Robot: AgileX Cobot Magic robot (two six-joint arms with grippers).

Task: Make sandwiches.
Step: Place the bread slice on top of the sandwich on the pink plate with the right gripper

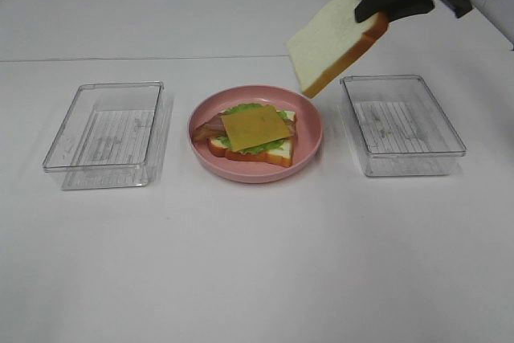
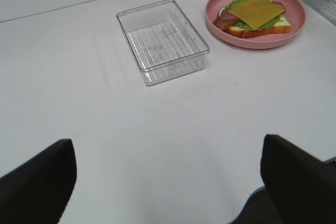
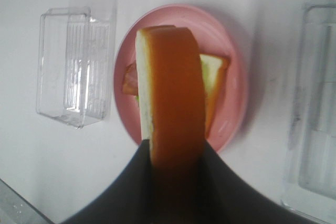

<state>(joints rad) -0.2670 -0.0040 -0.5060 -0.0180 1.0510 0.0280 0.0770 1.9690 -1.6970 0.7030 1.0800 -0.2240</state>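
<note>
The open-faced sandwich (image 1: pixel 255 128) lies on the pink plate (image 1: pixel 311 144): a bread slice below, then green lettuce, a brown bacon strip and yellow cheese on top. My right gripper (image 1: pixel 377 7) is shut on a second white bread slice (image 1: pixel 333 38), which hangs tilted in the air above the plate's back right edge. In the right wrist view that slice (image 3: pixel 173 93) shows its orange-brown crust edge-on, with the plate (image 3: pixel 233 103) underneath. My left gripper (image 2: pixel 167 142) stands open and holds nothing, high over bare table, well away from the sandwich (image 2: pixel 254 14).
A clear plastic tray (image 1: pixel 108 130) sits left of the plate and another (image 1: pixel 401 122) sits right of it, under the held slice's arm. Both hold nothing. The white table runs wide in front of the plate.
</note>
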